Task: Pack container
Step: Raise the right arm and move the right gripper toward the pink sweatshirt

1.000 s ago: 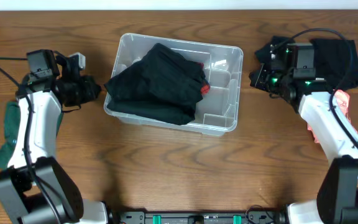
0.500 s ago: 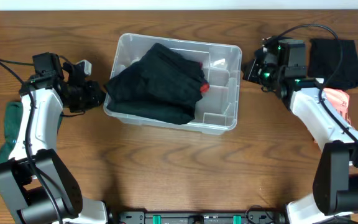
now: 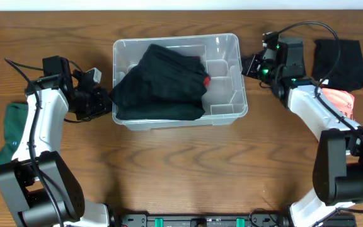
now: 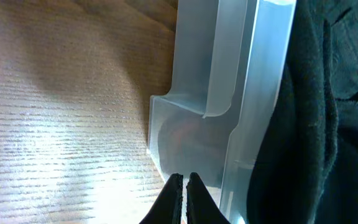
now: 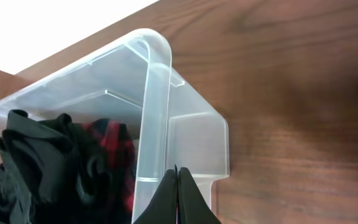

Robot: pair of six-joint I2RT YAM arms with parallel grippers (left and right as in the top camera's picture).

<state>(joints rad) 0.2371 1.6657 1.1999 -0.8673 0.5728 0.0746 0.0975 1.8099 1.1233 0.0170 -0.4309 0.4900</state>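
The clear container (image 3: 227, 104) is sitting mid-table (image 3: 181, 164), partly packed with black clothing (image 3: 162, 85). The left end effector (image 3: 106, 101) and right end effector (image 3: 252, 65) are being held against its sides, fingers closed, empty. A black cloth (image 3: 339, 60) and a green cloth (image 3: 10, 135) are seemingly awaiting packing.

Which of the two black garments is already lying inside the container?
The larger black garment, heaped inside the clear container. The smaller black garment lies on the table, outside the container.

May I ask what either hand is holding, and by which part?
Nothing, seemingly: left hand and right hand are shut, at opposite ends of the clear rectangular plastic container.
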